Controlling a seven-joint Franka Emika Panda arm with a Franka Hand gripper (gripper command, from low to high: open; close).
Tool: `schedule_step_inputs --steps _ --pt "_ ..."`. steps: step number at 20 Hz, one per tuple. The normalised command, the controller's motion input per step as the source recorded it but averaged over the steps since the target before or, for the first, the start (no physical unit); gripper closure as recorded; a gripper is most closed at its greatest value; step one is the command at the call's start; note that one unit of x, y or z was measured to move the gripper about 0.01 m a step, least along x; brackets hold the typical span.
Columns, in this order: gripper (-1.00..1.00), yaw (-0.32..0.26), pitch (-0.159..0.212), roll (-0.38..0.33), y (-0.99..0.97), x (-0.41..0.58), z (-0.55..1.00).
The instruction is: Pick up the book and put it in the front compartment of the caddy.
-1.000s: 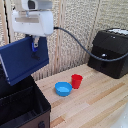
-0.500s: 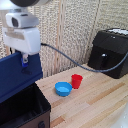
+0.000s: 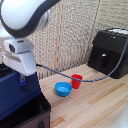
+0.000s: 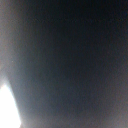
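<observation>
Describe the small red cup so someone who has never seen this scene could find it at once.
Start at the large glossy black boxy appliance at the exterior view's right, standing on the light wooden table. Toward the view's left from it, in front of the woven beige wall, stands the small red cup. It is upright and taller than the round blue bowl right beside it, and is the only red thing there.

The exterior view sits low and very close to the robot arm [image 3: 22, 22], which fills its 10 o'clock corner. It looks across the wooden tabletop [image 3: 95, 102] toward a reed wall [image 3: 75, 35], with a black appliance [image 3: 107, 52] at 3 o'clock. The wrist view is pressed so near something dark that it is only blur. No shared part can be made out.
</observation>
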Motion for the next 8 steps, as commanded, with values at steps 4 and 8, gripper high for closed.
schedule_step_inputs --steps 4,8 --pt "-1.00 -0.055 0.033 0.003 0.10 0.104 0.02" --pt "-1.00 -0.092 0.063 0.024 -0.26 0.101 0.38"
